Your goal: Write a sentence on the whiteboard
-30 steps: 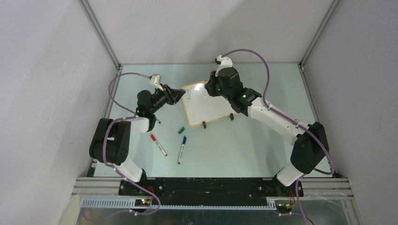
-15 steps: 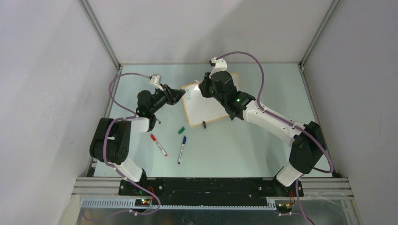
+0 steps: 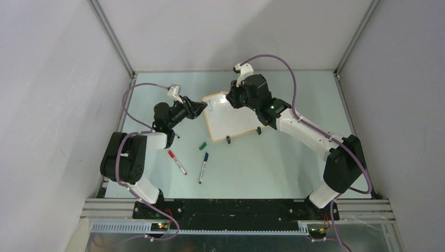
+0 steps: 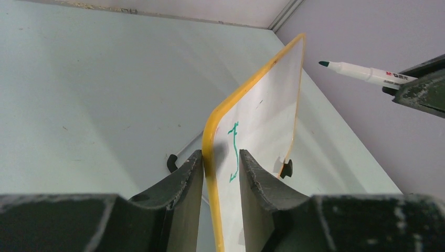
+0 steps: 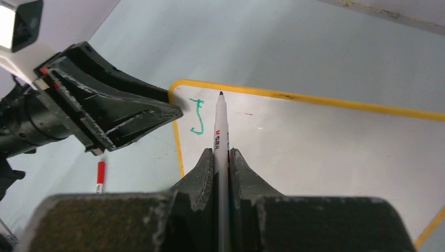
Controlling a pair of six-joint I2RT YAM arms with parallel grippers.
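The left gripper point(image 4: 221, 160) straddles the whiteboard point(image 4: 267, 105) at its framed edge near a corner. Thin, light and stiff, it seems best held there. The right gripper point(image 5: 221, 153) clamps a marker point(image 5: 219, 118).

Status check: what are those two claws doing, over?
Left gripper part open around whiteboard edge. Right gripper shut on marker, tip near board. One green letter written. Nothing blocking.

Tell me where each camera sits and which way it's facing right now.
Top external: above and behind, looking down at the table; both arms whole, bases at bottom.
Left wrist: on the left arm, looking along the left gripper part open around the whiteboard edge.
Right wrist: looking along the right gripper holding the green marker toward the whiteboard.
Both wrist views share the green stroke, marker and whiteboard.
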